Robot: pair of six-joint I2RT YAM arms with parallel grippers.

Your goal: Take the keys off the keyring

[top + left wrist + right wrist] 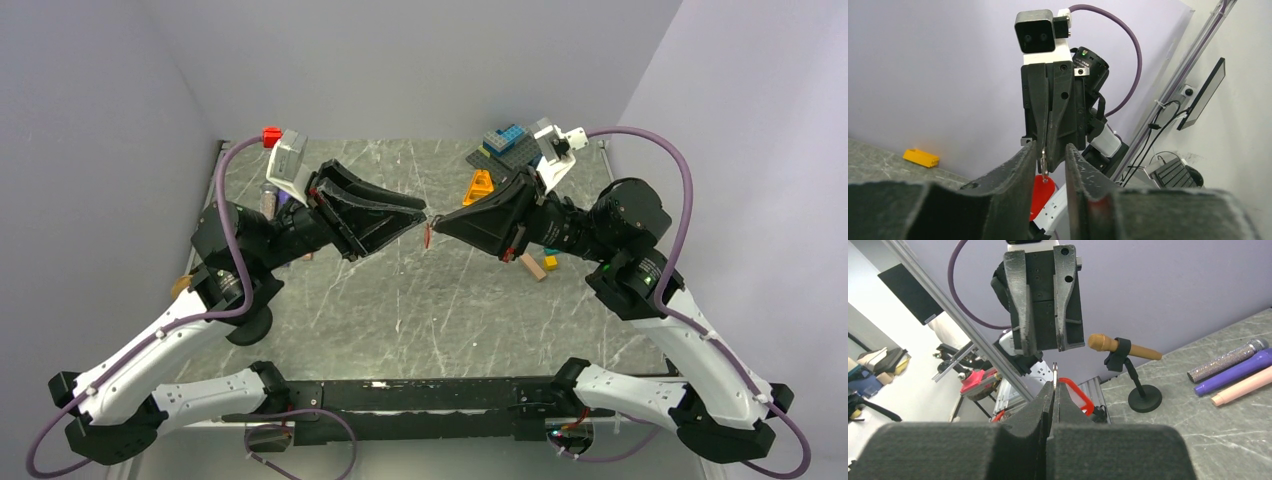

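Observation:
My two grippers meet tip to tip above the middle of the table. My right gripper (438, 218) (1054, 382) is shut on the thin silver key (1054, 370), whose edge pokes out past the fingertips. The keyring's red tag (428, 236) (1042, 195) (1076, 394) hangs just below the key (1044, 162). My left gripper (422, 216) (1050, 147) is open, a finger on each side of the key, which sits close to the left finger (1018, 165). I cannot tell whether that finger touches it.
A pile of toy blocks (505, 143), an orange triangle piece (481, 186) and small loose blocks (541, 264) lie at the back right. Toy microphones (1228, 362) and a microphone stand (1144, 399) are at the left. A red cable plug sits on my left gripper's camera.

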